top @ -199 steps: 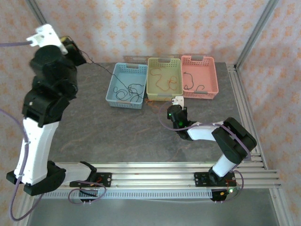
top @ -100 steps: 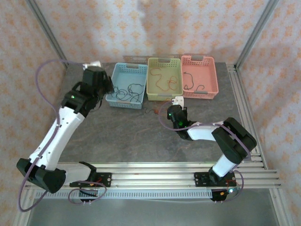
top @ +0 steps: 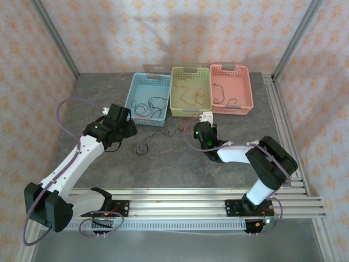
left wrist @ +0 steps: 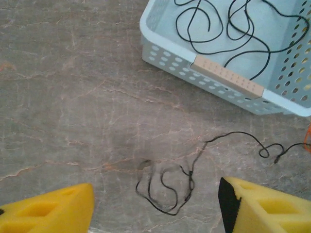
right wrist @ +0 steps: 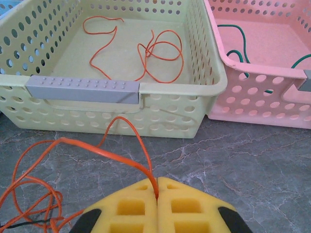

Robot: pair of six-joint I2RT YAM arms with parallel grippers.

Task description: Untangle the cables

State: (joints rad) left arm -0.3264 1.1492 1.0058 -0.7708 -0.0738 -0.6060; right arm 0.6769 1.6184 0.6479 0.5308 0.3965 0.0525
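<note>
Cables (top: 145,146) lie on the table (top: 163,169): a loose black cable (left wrist: 167,187) rests below the wide-open, empty left pincer (left wrist: 155,206), its far end cut off at three o'clock, with the blue basket (left wrist: 218,77) at one o'clock. The right pincer (right wrist: 157,191) is clamped on an orange cable (right wrist: 143,153), whose tangle runs off-frame at eight o'clock. A green cable (right wrist: 232,27) sits half hidden behind the pink basket (right wrist: 262,73) wall.

Grey marbled table (top: 163,169); peach patterned walls (top: 180,33); aluminium frame (top: 296,38).
</note>
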